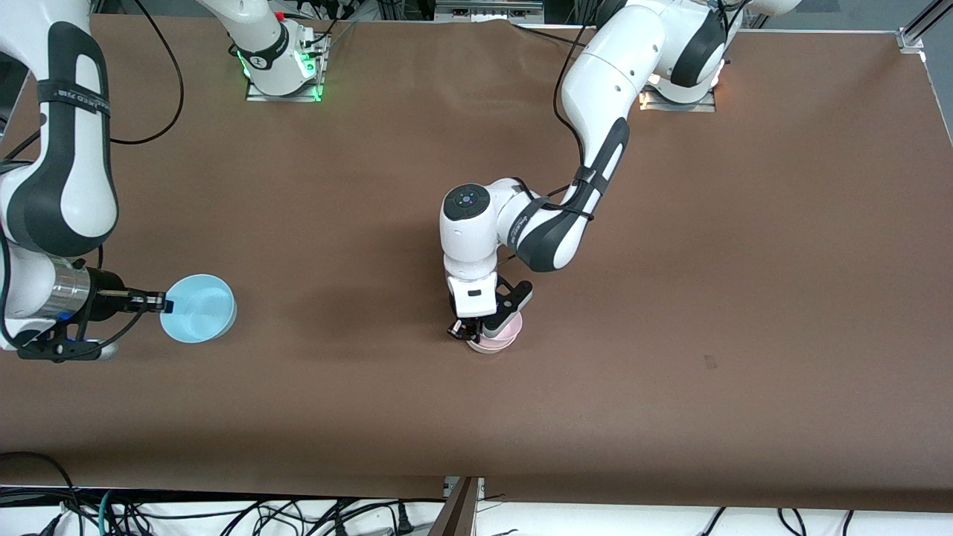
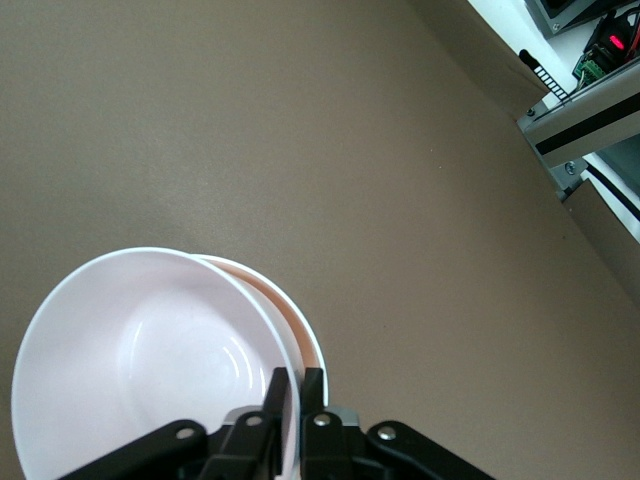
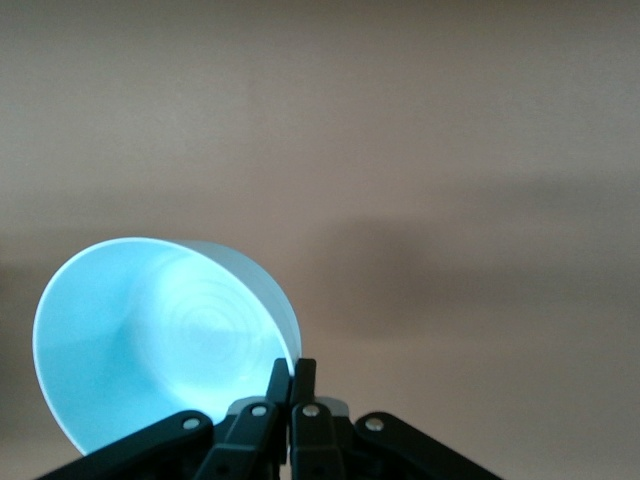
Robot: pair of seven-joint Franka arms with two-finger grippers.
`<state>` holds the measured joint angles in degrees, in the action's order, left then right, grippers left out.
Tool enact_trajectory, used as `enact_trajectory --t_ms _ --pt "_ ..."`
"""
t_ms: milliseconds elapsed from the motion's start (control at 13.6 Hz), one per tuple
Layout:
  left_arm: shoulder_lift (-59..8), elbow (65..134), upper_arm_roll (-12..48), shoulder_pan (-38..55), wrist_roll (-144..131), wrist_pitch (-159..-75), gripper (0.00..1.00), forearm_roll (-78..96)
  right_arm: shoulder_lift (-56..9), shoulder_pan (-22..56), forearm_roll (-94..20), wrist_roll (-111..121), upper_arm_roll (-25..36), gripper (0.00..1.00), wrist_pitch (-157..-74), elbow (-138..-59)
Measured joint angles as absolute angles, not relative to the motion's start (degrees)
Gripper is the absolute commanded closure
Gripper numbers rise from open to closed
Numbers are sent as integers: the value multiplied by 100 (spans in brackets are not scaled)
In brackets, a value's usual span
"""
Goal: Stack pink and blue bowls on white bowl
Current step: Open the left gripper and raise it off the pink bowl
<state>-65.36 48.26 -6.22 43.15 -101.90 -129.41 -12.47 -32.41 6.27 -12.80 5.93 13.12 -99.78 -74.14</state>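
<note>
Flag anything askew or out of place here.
The pink bowl, its rim between the left gripper's fingers, sits off-centre and tilted in the white bowl. The right gripper holds the blue bowl tilted.

The front view looks down from high across the table (image 1: 670, 298), facing both arm bases. Each wrist view sits close over its own fingers — sharing the brown tabletop with the front view.

Right pincer clamped, left slightly open.
</note>
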Motion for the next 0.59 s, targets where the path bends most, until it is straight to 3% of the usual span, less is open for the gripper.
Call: enact_trajectory --t_ms 220,587 --pt "-6536 4822 -622 4308 -10190 -12941 47 -1231 -3245 482 -1281 594 1316 100 -10034 -7416" --pt "-6535 4735 -624 4258 -10190 -12941 49 -1062 -3244 467 -1291 583 1246 100 -10040 -7416"
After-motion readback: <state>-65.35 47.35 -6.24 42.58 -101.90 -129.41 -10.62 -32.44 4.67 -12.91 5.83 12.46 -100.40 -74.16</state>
